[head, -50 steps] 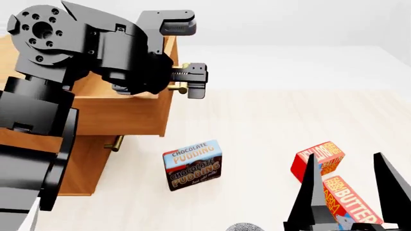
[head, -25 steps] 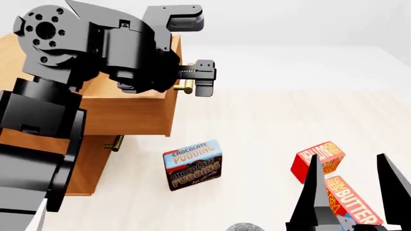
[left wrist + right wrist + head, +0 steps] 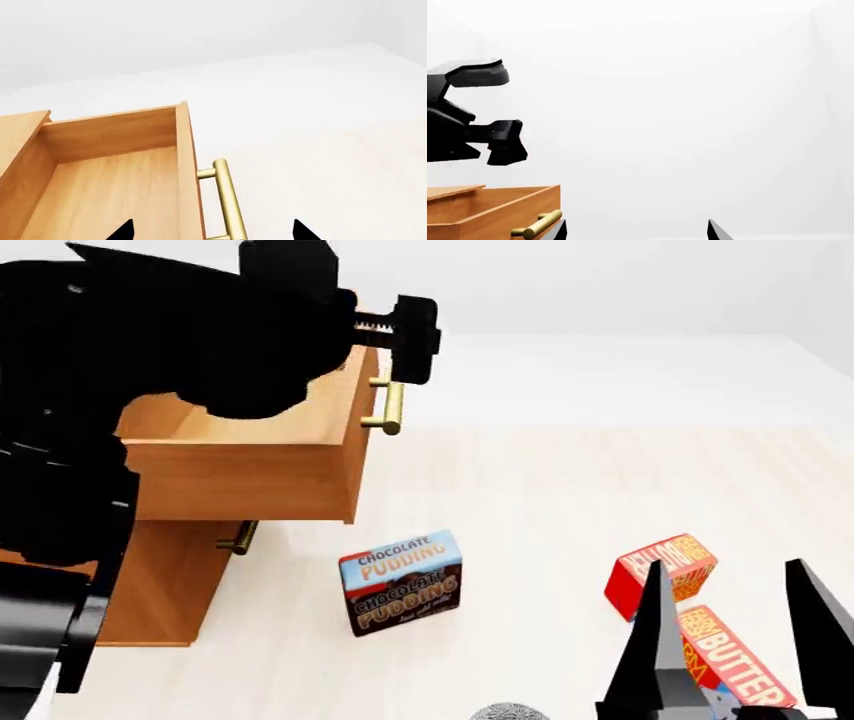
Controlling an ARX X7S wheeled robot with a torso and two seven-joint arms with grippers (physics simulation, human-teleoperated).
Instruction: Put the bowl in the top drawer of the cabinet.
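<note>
The top drawer (image 3: 254, 475) of the light-brown cabinet (image 3: 160, 585) stands pulled out, its brass handle (image 3: 387, 405) facing the floor space. My left gripper (image 3: 400, 340) hovers just above that handle, open and holding nothing. From the left wrist view the drawer's bare inside (image 3: 113, 190) and the handle (image 3: 227, 200) show, both lying beyond the left gripper (image 3: 211, 232). Only a speckled grey sliver of the bowl (image 3: 505, 712) shows at the head view's lower edge. My right gripper (image 3: 727, 575) stands open near it, empty.
A chocolate pudding box (image 3: 400, 582) stands on the floor before the cabinet. A red box (image 3: 663, 575) and a butter box (image 3: 727, 655) lie by the right gripper. The lower drawer's handle (image 3: 240, 537) shows under the open drawer.
The left gripper has let go of the top drawer's handle and risen above it. The drawer came out a little further. The right arm has hardly moved.
</note>
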